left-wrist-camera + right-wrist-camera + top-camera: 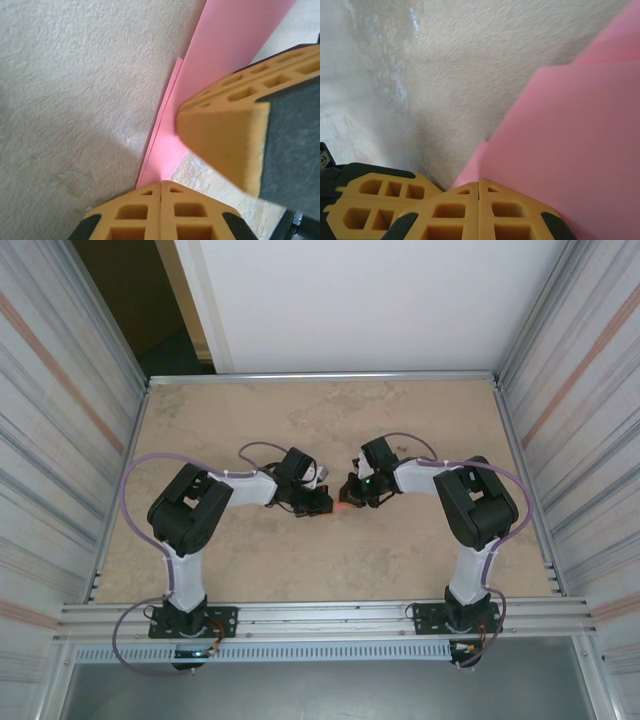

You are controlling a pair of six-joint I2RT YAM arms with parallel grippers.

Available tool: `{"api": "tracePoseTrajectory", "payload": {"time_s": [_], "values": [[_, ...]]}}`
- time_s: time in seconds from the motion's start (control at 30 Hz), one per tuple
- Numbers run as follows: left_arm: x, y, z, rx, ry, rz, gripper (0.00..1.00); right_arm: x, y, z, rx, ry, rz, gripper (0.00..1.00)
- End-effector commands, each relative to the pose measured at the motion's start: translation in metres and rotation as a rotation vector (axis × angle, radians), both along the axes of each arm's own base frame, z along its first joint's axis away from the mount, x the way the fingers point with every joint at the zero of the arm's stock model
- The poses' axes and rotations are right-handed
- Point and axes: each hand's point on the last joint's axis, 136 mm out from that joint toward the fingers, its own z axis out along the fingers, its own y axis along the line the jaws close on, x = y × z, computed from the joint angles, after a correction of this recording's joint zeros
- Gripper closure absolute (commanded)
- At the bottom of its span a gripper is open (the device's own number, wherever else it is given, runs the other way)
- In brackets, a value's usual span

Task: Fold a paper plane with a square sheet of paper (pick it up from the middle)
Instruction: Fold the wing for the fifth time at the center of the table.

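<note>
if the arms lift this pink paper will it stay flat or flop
Probably floppy: the pink paper looks very thin and its edge bends slightly above the table. Likely very light, so a push may slide it or lift it. It probably creases easily: the right wrist view shows one layer already folded over another.

Pink-red paper [560, 140]: plain, unmarked, partly folded, two layers overlapping, tilted up, at mid-workspace.

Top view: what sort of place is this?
Likely a lab robot test cell: a beige tabletop fenced by ribbed metal panels, with a left arm and right arm bolted to an aluminium rail.
</note>
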Motion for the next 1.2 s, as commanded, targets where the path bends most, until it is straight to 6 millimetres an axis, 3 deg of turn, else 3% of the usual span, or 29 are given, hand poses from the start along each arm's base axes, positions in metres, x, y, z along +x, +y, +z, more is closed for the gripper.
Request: {"api": "tracePoseTrajectory", "payload": {"time_s": [0.0, 0.1, 0.4, 0.67, 0.73, 1.0, 1.17], "values": [[-0.021, 0.027, -0.036, 0.123, 0.102, 0.04, 1.0, 0.012, -0.017, 0.019, -0.041, -0.046, -0.013, 0.91], [-0.021, 0.025, -0.035, 0.116, 0.103, 0.038, 1.0, 0.014, -0.02, 0.022, -0.064, -0.049, -0.009, 0.91], [-0.013, 0.014, -0.013, 0.067, 0.066, 0.016, 1.0, 0.015, -0.032, -0.005, -0.135, 0.002, -0.035, 0.91], [0.008, -0.015, 0.046, -0.095, -0.043, -0.015, 1.0, 0.004, -0.038, -0.026, -0.176, 0.064, -0.033, 0.91], [0.014, -0.02, 0.051, -0.112, -0.058, -0.012, 1.0, 0.0, -0.038, -0.029, -0.178, 0.075, -0.028, 0.92], [0.031, -0.027, 0.019, -0.044, -0.007, 0.027, 1.0, 0.0, -0.037, -0.028, -0.145, 0.065, -0.039, 0.92], [0.025, -0.021, -0.001, 0.02, 0.048, 0.028, 1.0, 0.005, -0.033, -0.02, -0.113, 0.043, -0.038, 0.93]]}}
